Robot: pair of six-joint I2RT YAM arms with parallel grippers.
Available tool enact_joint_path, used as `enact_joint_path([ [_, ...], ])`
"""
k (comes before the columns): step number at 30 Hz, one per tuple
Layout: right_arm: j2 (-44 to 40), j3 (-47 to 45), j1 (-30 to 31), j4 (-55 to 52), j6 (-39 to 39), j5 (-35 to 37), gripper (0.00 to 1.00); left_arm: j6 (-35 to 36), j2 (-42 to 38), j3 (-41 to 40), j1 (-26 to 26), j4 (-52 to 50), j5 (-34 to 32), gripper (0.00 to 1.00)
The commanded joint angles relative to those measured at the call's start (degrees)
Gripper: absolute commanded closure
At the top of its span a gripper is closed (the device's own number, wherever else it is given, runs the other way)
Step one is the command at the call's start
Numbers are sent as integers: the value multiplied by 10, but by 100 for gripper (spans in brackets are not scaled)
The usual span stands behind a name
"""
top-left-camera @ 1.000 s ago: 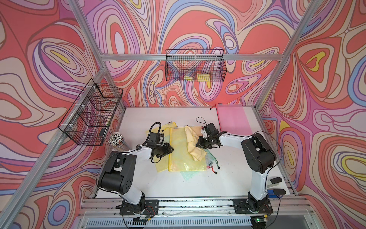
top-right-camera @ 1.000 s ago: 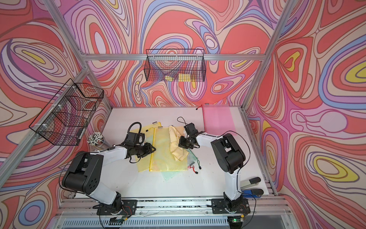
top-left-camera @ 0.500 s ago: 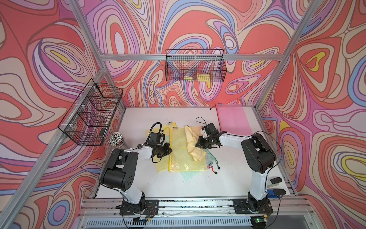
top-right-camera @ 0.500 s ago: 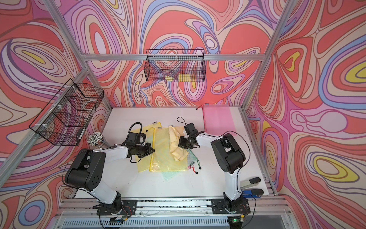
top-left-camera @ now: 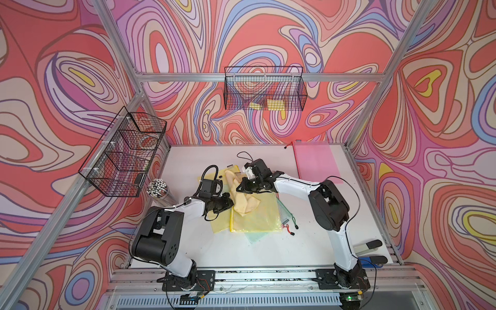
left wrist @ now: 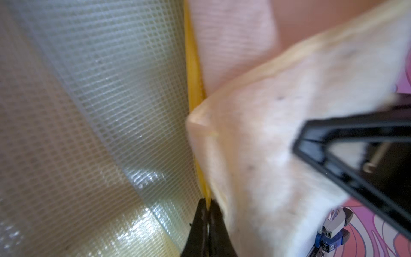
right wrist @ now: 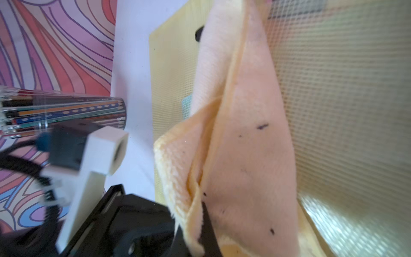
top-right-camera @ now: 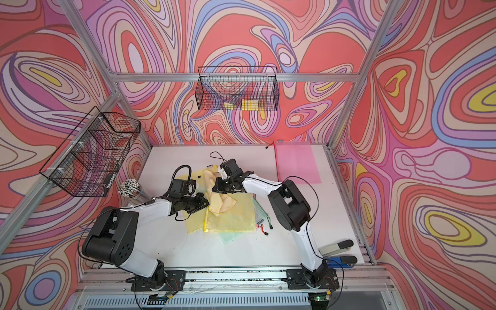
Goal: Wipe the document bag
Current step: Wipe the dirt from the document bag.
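Observation:
A yellow mesh document bag (top-left-camera: 255, 217) (top-right-camera: 230, 217) lies flat at the middle of the table. In both top views a pale peach cloth (top-left-camera: 243, 204) (top-right-camera: 220, 201) with dark specks lies bunched on its far left part. My right gripper (top-left-camera: 239, 188) (top-right-camera: 214, 188) is shut on a fold of the cloth (right wrist: 244, 133), which wraps round the right gripper (right wrist: 201, 209) and hides its tips. My left gripper (top-left-camera: 228, 205) (top-right-camera: 205, 202) is shut on the bag's yellow zip edge (left wrist: 195, 89); in the left wrist view the left gripper (left wrist: 208, 204) pinches that strip beside the cloth (left wrist: 278, 133).
A second yellow bag (top-left-camera: 218, 225) and a green mesh bag (top-left-camera: 257, 236) stick out from under the document bag. A pink bag (top-left-camera: 316, 163) lies at the back right. A pencil cup (top-left-camera: 158, 188) stands at the left. Wire baskets (top-left-camera: 126, 153) (top-left-camera: 264, 91) hang on the walls.
My left gripper has closed on the bag's zip edge. The right gripper and the cloth have moved left, toward the left gripper.

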Motion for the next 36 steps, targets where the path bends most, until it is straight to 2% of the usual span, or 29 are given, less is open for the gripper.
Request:
enact_joint_path([
  [1, 54, 26, -6, 14, 30, -38, 100, -6, -7, -9, -1, 0, 12, 100],
  [4, 65, 26, -7, -4, 23, -21, 100, -7, -2, -10, -1, 2, 14, 100],
  [8, 37, -20, -28, -25, 9, 23, 100, -7, -3, -14, -1, 6, 13, 100],
  [15, -55, -167, -139, -9, -10, 42, 100, -7, 6, -17, 0, 11, 12, 100],
  [18, -83, -187, -174, -21, -27, 44, 100, -9, 14, -16, -1, 16, 15, 100],
  [20, -92, -169, -169, -35, -36, 54, 100, -8, 19, -13, -1, 13, 15, 100],
  [23, -76, -114, -130, -48, -37, 54, 100, -10, 21, -14, -1, 17, 20, 100],
  [29, 41, 68, -59, -59, -10, 28, 100, -14, 16, -18, -3, 17, 23, 100],
  [36, 161, 200, -61, -80, 6, 6, 100, -14, 9, -21, -3, 12, 22, 100],
])
